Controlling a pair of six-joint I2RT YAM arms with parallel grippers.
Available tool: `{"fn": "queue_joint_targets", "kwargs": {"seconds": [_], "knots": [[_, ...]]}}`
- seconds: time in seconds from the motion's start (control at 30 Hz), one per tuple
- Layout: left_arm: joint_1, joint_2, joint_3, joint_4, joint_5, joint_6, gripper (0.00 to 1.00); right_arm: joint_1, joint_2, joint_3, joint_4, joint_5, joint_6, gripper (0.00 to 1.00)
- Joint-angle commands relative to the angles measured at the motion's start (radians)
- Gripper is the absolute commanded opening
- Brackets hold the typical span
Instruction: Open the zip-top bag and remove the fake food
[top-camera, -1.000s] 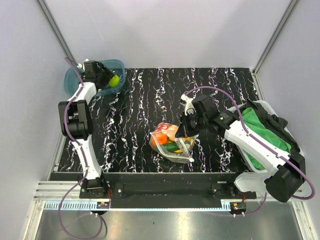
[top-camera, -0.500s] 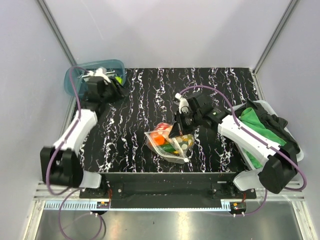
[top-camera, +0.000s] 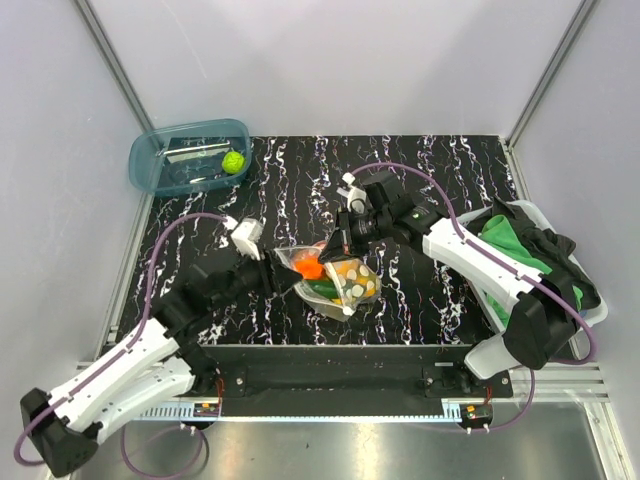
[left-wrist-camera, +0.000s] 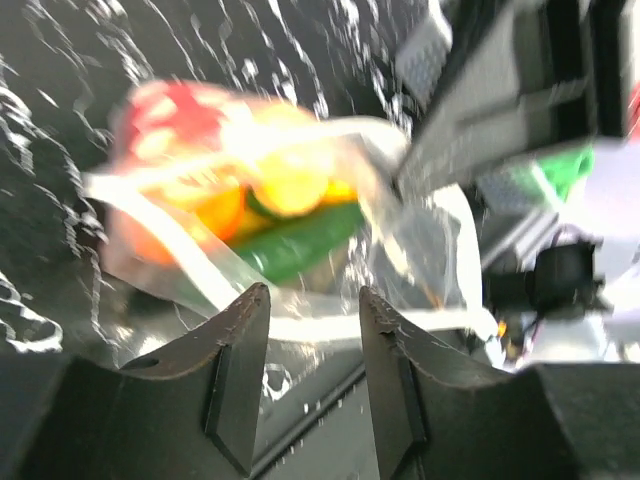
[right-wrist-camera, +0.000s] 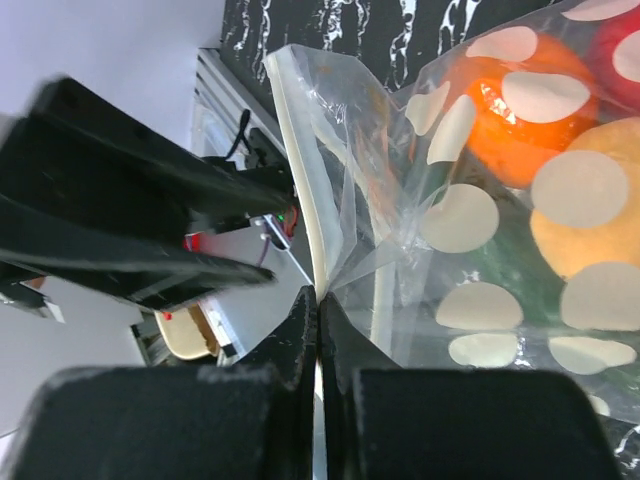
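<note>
Right wrist | right gripper (right-wrist-camera: 318, 300) pinches zip-top bag (right-wrist-camera: 380, 250) lip | left gripper (left-wrist-camera: 312, 295) jaws apart (empty) | risk: slick lip slips free

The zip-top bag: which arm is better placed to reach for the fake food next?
Left, probably. The right gripper is shut on the edge of the zip-top bag, so it is busy. The left gripper, jaws apart, points at the fake food close in front of it.
</note>
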Motion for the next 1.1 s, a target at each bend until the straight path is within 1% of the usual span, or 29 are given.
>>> {"fn": "queue_joint_targets", "kwargs": {"seconds": [0.0,0.03,0.07,0.13,0.23,0.33,0.5,0.57,0.63,0.67,0.7,0.8,0.83,0.87,0.9,0.93,1.07], "knots": [[-0.097,0.088,0.046,0.015,-0.104,0.039,0.43,-0.002,-0.011,0.049,0.041,-0.036,0.05,0.0],[-0.095,0.122,0.069,-0.013,-0.111,0.017,0.37,-0.002,-0.012,0.046,0.04,-0.019,0.05,0.0],[-0.097,0.204,0.102,-0.05,-0.124,-0.054,0.34,-0.002,-0.014,0.037,0.04,-0.013,0.053,0.0],[-0.097,0.277,0.16,-0.076,-0.091,-0.142,0.35,-0.002,-0.017,0.029,0.041,0.0,0.058,0.0],[-0.097,0.376,0.189,-0.041,-0.06,-0.202,0.36,-0.002,-0.012,0.021,0.043,0.01,0.059,0.0],[-0.098,0.427,0.202,0.016,-0.068,-0.21,0.36,-0.002,-0.02,0.011,0.067,0.023,0.082,0.0],[-0.098,0.502,0.222,0.018,-0.088,-0.173,0.35,-0.001,-0.037,-0.012,0.118,0.015,0.151,0.0],[-0.098,0.521,0.2,0.021,-0.088,-0.219,0.36,-0.002,-0.052,-0.031,0.126,0.024,0.165,0.0],[-0.098,0.536,0.189,0.012,-0.091,-0.266,0.38,-0.004,-0.064,-0.045,0.13,0.046,0.166,0.0],[-0.1,0.539,0.185,-0.002,-0.118,-0.283,0.41,-0.002,-0.07,-0.057,0.132,0.052,0.168,0.0],[-0.098,0.539,0.177,-0.033,-0.13,-0.299,0.46,-0.002,-0.074,-0.063,0.136,0.056,0.166,0.0],[-0.098,0.533,0.174,-0.08,-0.146,-0.317,0.49,-0.004,-0.084,-0.094,0.161,0.063,0.173,0.0],[-0.097,0.532,0.179,-0.093,-0.146,-0.319,0.56,-0.004,-0.087,-0.104,0.169,0.066,0.171,0.0],[-0.098,0.533,0.177,-0.106,-0.178,-0.322,0.6,-0.004,-0.095,-0.127,0.178,0.069,0.17,0.0],[-0.097,0.539,0.174,-0.125,-0.181,-0.322,0.62,-0.002,-0.097,-0.138,0.198,0.07,0.173,0.0],[-0.095,0.544,0.166,-0.134,-0.184,-0.325,0.64,-0.004,-0.1,-0.149,0.211,0.069,0.177,0.0],[-0.094,0.551,0.128,-0.15,-0.178,-0.355,0.66,0.001,-0.106,-0.186,0.242,0.069,0.183,0.0]]}}
